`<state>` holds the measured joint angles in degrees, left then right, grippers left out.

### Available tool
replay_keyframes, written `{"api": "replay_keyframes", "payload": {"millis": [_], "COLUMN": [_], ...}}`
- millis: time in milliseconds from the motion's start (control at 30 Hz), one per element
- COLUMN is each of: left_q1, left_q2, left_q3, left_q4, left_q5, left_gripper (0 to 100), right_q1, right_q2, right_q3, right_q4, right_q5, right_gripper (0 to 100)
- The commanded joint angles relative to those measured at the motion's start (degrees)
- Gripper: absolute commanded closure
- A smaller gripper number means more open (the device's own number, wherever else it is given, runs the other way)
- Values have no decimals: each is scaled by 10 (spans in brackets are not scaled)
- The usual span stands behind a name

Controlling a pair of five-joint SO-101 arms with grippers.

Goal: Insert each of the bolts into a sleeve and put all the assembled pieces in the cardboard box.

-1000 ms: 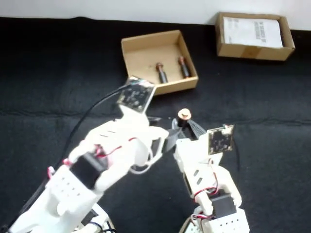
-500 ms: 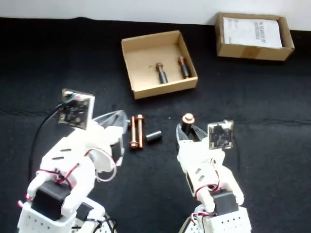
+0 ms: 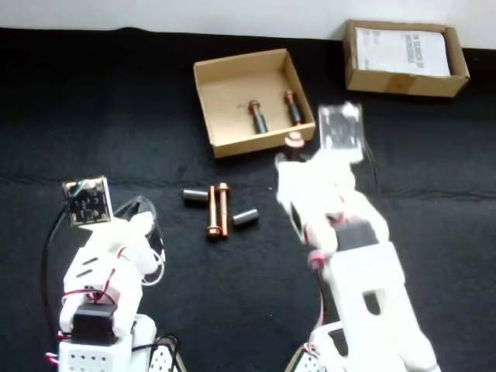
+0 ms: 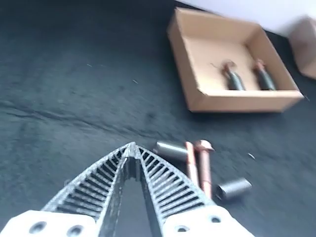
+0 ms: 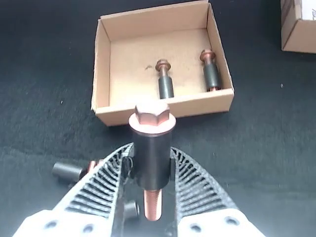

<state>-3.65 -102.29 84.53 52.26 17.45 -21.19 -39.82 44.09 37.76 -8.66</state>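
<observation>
The right hand point(image 5: 150, 165) grasps a sleeved bolt point(image 5: 152, 148) upright, by the near wall of the cardboard box point(image 3: 232, 77); two assembled pieces point(image 3: 257, 116) lie inside. The left hand point(image 4: 131, 148), clenched and empty, hovers near-left of two loose bolts point(image 3: 217, 209) and two sleeves point(image 3: 246, 218).

A black cloth point(image 3: 93, 116) covers the table, with a soft crease running across it about midway. At the far right corner sits a small brown box point(image 3: 403, 84), apart from everything else, with a white printed sheet point(image 3: 401, 49) lying flat inside it. Behind the cloth's far edge runs a pale wall point(image 3: 194, 14)
</observation>
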Motion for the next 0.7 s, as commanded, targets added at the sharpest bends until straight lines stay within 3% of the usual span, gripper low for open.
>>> {"api": "replay_keyframes", "payload": {"millis": [0, 433, 667], "left_q1": [-41, -70, -69], "left_q2": [-18, -12, -11], "left_q3": [53, 125, 125], "left_q4": [-55, -70, -69], "left_q5": [4, 4, 4], "left_gripper": [990, 990, 990], "right_q1": [7, 7, 7], "right_q2": [111, 484, 715], "right_q3": [-138, -500, -778], "right_q4": [0, 7, 107], "right_q5": [1, 3, 4], "right_gripper": [992, 992, 992]}}
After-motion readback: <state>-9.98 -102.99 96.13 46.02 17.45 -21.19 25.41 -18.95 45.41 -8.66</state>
